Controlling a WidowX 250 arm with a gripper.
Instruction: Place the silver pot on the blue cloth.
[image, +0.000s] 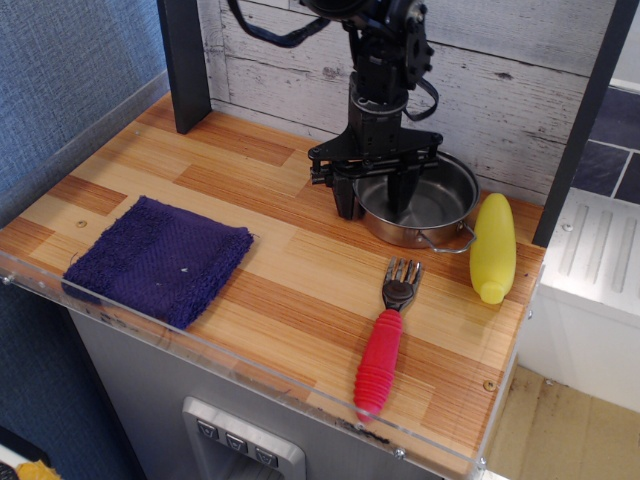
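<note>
- The arm comes down from the top of the picture, and it stands almost vertical.
- Black cables loop out from its upper part, on the picture's left side.
- The gripper hangs at the lower end of the arm and points straight down.
- Its two black fingers are spread apart, with a clear gap between them.
- One finger is lower on the picture's left; the other is more to the right.
</note>
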